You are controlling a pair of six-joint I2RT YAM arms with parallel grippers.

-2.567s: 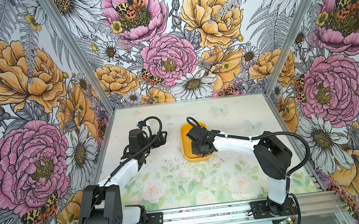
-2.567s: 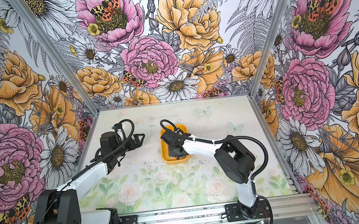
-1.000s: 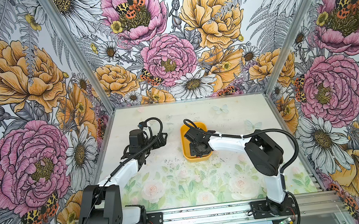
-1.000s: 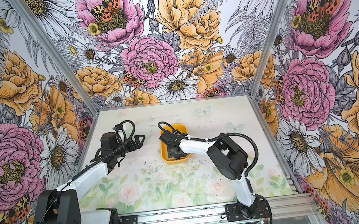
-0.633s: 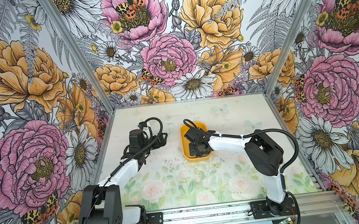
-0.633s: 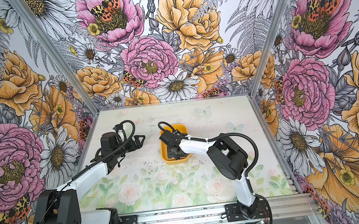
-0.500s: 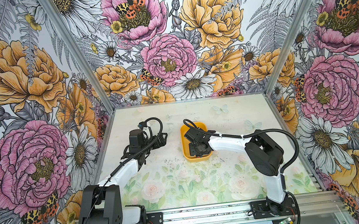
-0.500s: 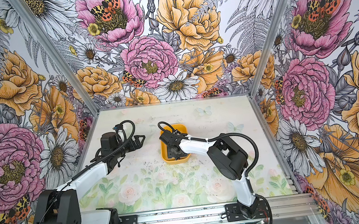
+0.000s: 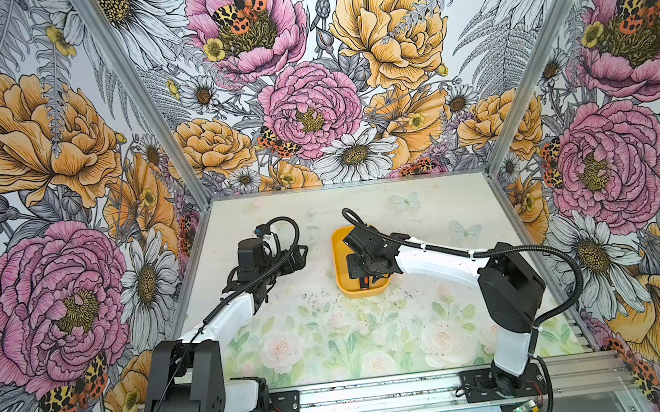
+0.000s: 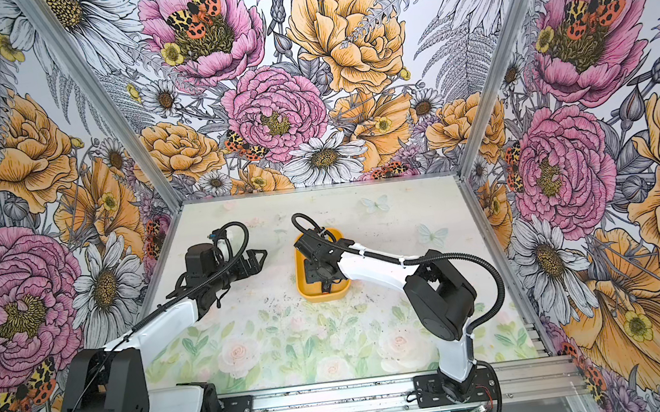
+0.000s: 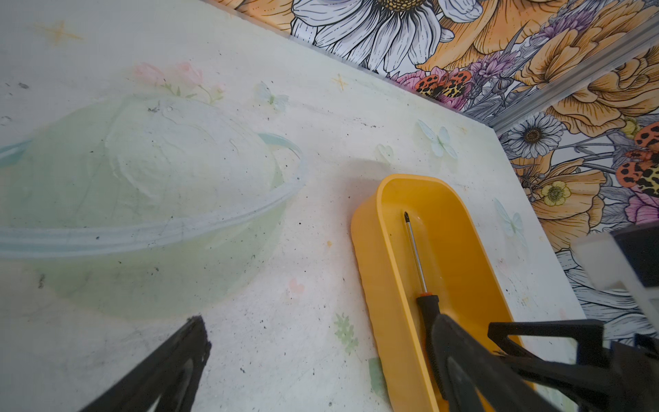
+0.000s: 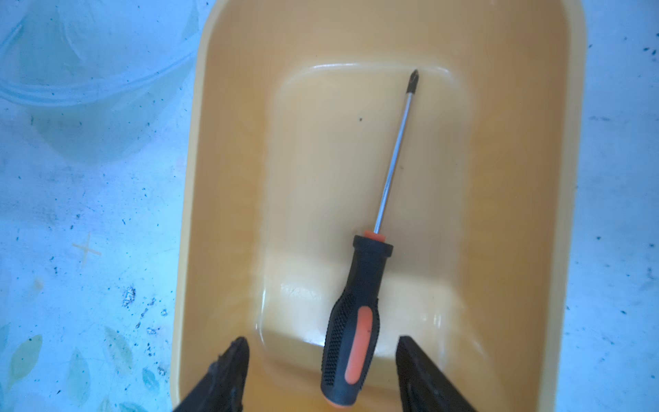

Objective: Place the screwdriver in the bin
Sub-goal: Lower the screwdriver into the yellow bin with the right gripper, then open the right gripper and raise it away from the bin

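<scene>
Lying in the shallow yellow-orange plastic bin [image 12: 517,178], the slim black-and-orange screwdriver [image 12: 356,321] is resting free: the right claw [image 12: 321,340] is straddling its handle, spread.

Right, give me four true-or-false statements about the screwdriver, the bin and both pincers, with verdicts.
1. The screwdriver lies flat inside the bin. True.
2. The right pincer is clamped on the screwdriver. False: its jaws stand apart, with a gap on each side of the handle.
3. The left pincer grips the bin's rim. False: it is open, off to the side of the bin, holding nothing.
4. The screwdriver's tip points away from the right pincer. True.
</scene>
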